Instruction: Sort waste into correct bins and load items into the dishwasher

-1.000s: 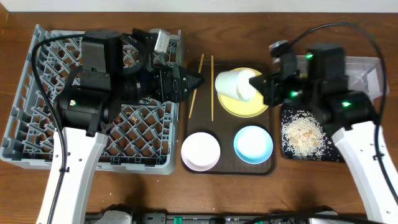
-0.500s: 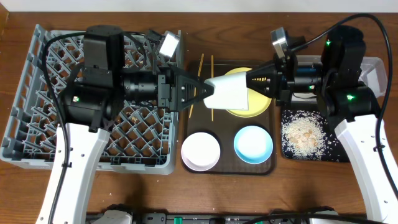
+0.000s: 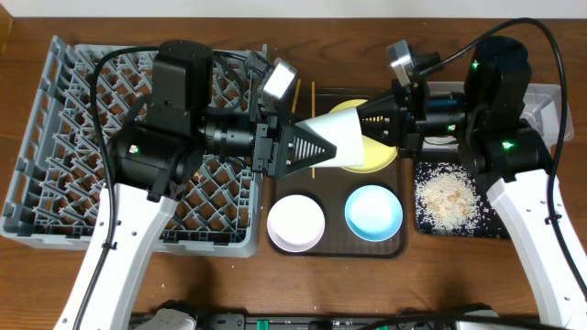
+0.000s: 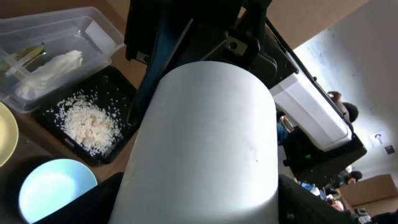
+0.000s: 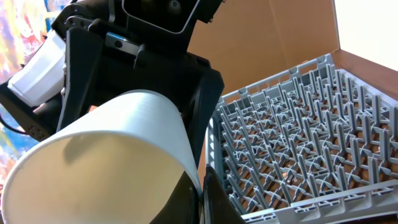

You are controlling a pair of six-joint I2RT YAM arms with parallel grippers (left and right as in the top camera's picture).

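Note:
A white cup [image 3: 341, 137] hangs sideways above the yellow plate [image 3: 378, 158], between both grippers. My right gripper [image 3: 374, 124] is shut on its rim [image 5: 200, 186]. My left gripper [image 3: 316, 147] is open, with a finger on each side of the cup's base [image 4: 199, 205]. The pink bowl [image 3: 295, 222] and blue bowl [image 3: 373, 213] sit on the brown serving tray [image 3: 335, 246]. The two chopsticks [image 3: 313, 96] lie at its back left. The grey dish rack [image 3: 55, 183] is at the left. The napkin [image 4: 50, 68] lies in the clear tub [image 4: 93, 22]. Rice scraps lie on the black tray [image 3: 449, 202].
The clear tub [image 3: 548, 108] stands at the far right, behind the black tray. The rack shows to the right of the cup in the right wrist view [image 5: 298, 143]. Both arms reach over the middle of the table.
My left arm has moved right, so its open fingers now enclose the cup's base. My right gripper has kept its hold on the rim, with the cup turned sideways towards the left arm.

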